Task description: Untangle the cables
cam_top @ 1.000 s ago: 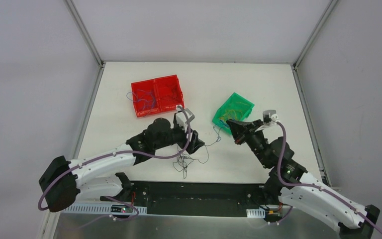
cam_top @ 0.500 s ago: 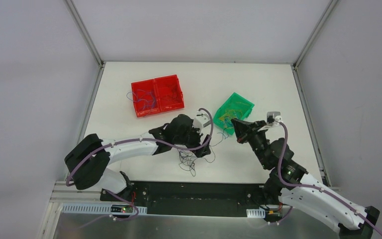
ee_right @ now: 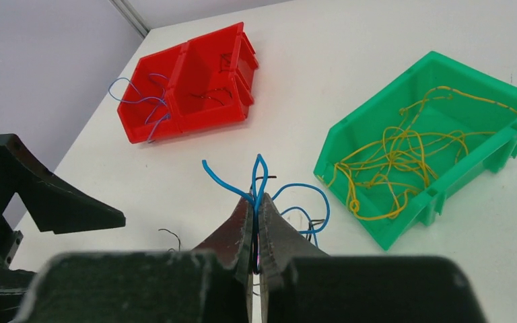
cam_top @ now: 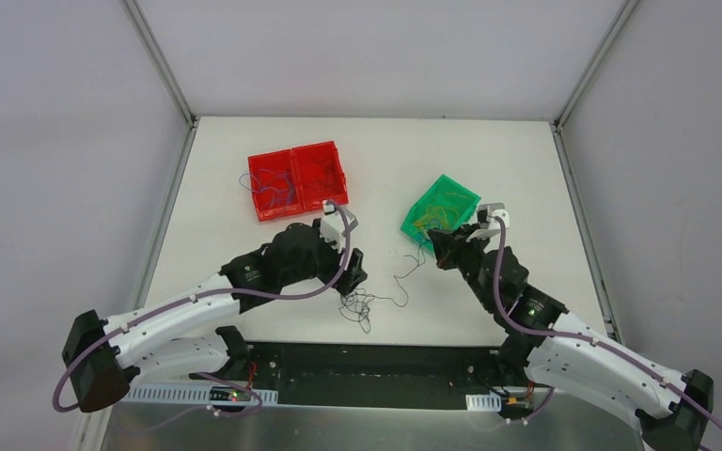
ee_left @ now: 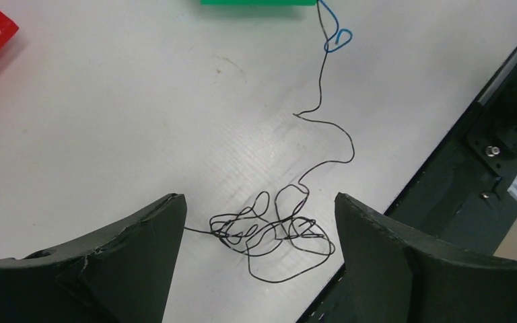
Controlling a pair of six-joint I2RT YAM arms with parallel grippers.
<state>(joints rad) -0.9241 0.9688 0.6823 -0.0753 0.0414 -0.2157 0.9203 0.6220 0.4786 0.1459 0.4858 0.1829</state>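
One risk: pulling with right jaws clamped on thin blue wire (ee_right: 260, 173) may cinch black wire tangle (ee_left: 272, 232) beneath wide-open, empty left jaws.

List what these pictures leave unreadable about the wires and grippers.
Right wrist view: the right gripper is shut on the blue wire; its fingers hide whether the black strand is pinched too.
Left wrist view: the top edge cuts off the green bin and the far end of the wire leaving the black tangle.
Top view: the tangle's crossings are too thin to trace.
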